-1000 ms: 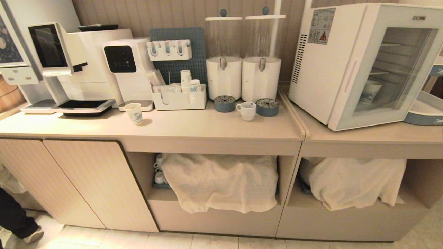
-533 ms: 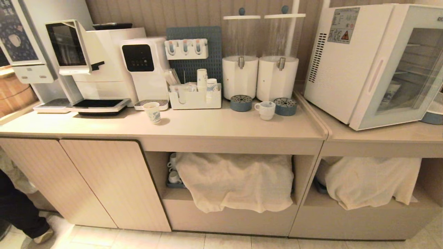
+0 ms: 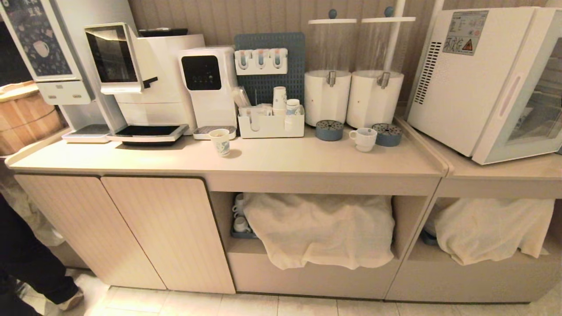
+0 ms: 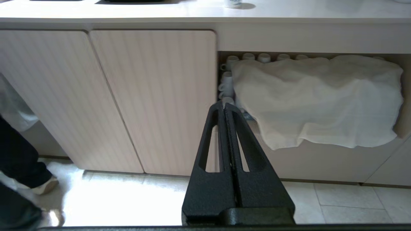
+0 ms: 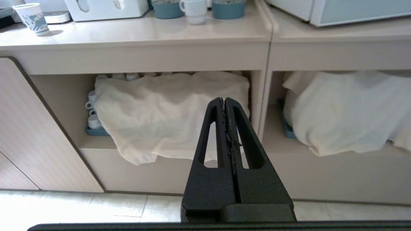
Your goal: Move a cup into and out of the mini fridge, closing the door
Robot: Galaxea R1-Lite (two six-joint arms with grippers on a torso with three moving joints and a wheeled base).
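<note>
A long beige counter (image 3: 263,160) runs along a ribbed wall, the mini fridge (image 3: 483,83) at its far right end with the door (image 3: 533,109) seemingly shut. The cup (image 3: 363,139) stands left of the fridge, wedged between two blue drip trays (image 3: 329,130). Both the left end effector (image 4: 224,109) and right end effector (image 5: 224,104) hang low before the counter, pressed closed and empty. A reach could knock a tray or tip the cup, since the gap is tight.

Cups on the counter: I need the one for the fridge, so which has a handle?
The squat white cup between the two blue drip trays; the patterned paper cup has none.
</note>
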